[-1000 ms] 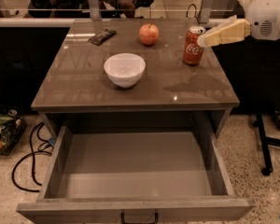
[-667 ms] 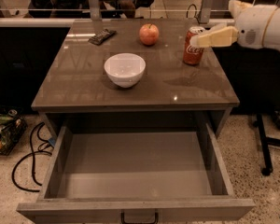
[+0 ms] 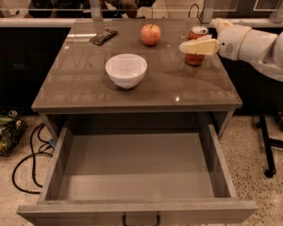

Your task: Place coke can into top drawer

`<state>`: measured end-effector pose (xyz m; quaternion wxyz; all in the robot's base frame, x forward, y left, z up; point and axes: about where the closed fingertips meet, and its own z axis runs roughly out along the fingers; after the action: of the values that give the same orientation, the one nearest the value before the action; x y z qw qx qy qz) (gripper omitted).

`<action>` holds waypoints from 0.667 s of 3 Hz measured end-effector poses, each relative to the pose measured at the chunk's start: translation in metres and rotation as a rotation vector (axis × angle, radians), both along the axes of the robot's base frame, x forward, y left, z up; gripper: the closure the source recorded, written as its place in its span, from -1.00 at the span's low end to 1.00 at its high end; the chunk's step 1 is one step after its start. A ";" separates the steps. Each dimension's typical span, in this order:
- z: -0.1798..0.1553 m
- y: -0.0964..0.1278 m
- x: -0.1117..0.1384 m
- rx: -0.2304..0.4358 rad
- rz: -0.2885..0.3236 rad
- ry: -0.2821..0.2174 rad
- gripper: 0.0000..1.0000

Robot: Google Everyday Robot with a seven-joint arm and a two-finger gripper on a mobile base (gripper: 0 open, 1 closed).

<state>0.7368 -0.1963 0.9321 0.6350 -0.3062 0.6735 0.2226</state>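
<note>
1. Far to the left of the gripper, a dark snack bar lies at the back corner of the table. It is well clear of any path to the drawer.
2. The white bowl sits left of the gripper and nearer the front edge. A can carried straight forward from its spot should pass to the right of it.
3. The top drawer is pulled fully out below and in front of the gripper, with its flat inside bare. I judge it was left open so the can only has to be lifted, brought forward and lowered.
4. The apple stands just left of the gripper, near the can but apart from it, and it could be knocked by a wide swing.
5. The coke can stands upright on the tabletop at the gripper itself, partly hidden behind it.
6. The gripper reaches in level from the right at mid-height on the can, which suits a side grasp. It is open, not clenched on the can.
7. The tabletop is smooth, glossy grey-brown and mirrors the overhead lights.
8. Below and far to the left, dark cables trail over a speckled floor. Behind the table there is glass partitioning.
</note>
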 end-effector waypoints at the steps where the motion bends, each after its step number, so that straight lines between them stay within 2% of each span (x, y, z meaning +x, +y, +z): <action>1: -0.026 0.006 0.021 -0.013 0.011 0.019 -1.00; 2: -0.049 0.005 0.034 -0.050 0.002 0.057 -1.00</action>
<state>0.7705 -0.1914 0.8830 0.6074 -0.3161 0.6964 0.2149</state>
